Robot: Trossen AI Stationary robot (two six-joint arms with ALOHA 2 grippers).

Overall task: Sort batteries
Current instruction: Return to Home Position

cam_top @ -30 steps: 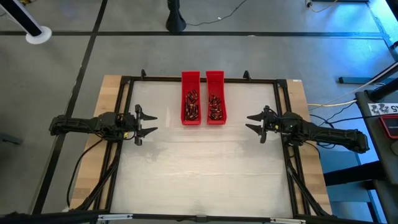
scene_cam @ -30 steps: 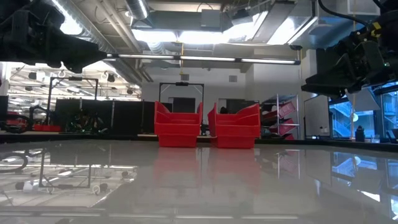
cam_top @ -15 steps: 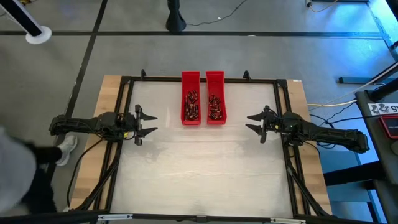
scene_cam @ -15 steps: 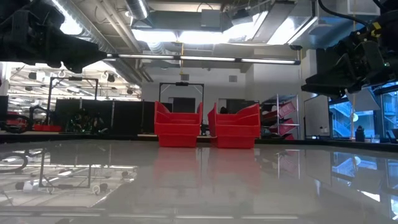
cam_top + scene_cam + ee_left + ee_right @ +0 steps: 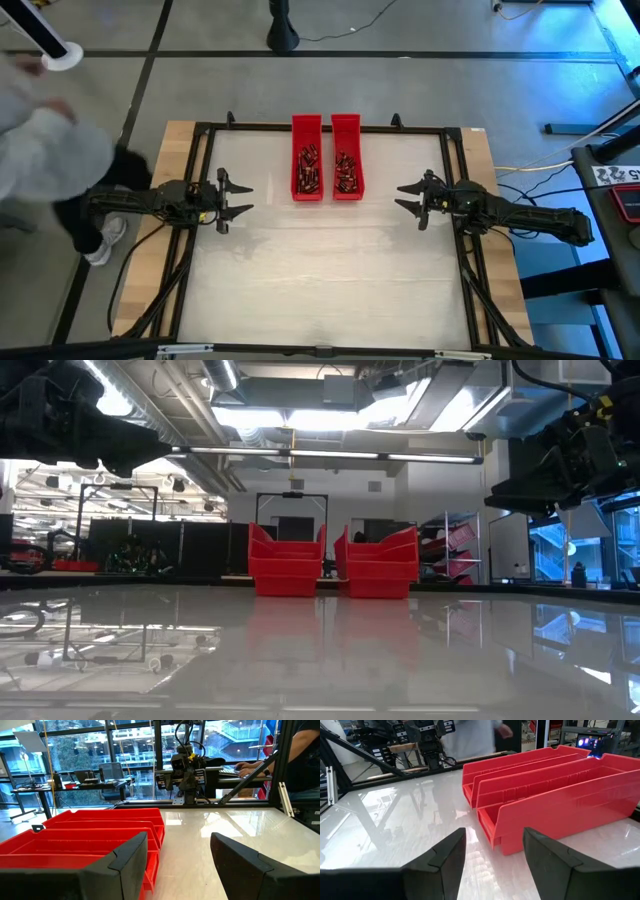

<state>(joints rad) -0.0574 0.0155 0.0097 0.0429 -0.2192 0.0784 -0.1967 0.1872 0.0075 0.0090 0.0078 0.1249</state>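
We see the worktop (image 5: 330, 280) as the biggest thing here: a pale, glossy rectangle that mirrors the ceiling lights in the low view, bordered by a thin dark frame with bare wood showing at both side edges. At the high view's left edge a person (image 5: 45, 150) in a loose grey top stands on the floor, just beside the base of the left arm (image 5: 140, 202). That arm, dark and jointed, lies along the worktop's left side, and its jaws are spread wide and hold nothing. The right arm (image 5: 520, 218) lies along the opposite side, with its jaws likewise wide and unloaded. Between the two sets of jaws we see a broad stretch of bare surface. Two long, narrow red plastic trays (image 5: 307, 130) with smooth straight walls sit side by side, close together, against the far edge of the frame, well apart from both arms. The batteries (image 5: 308, 170), tiny dark cylinders with coppery ends, lie heaped loosely in both trays, filling the nearer half of each.
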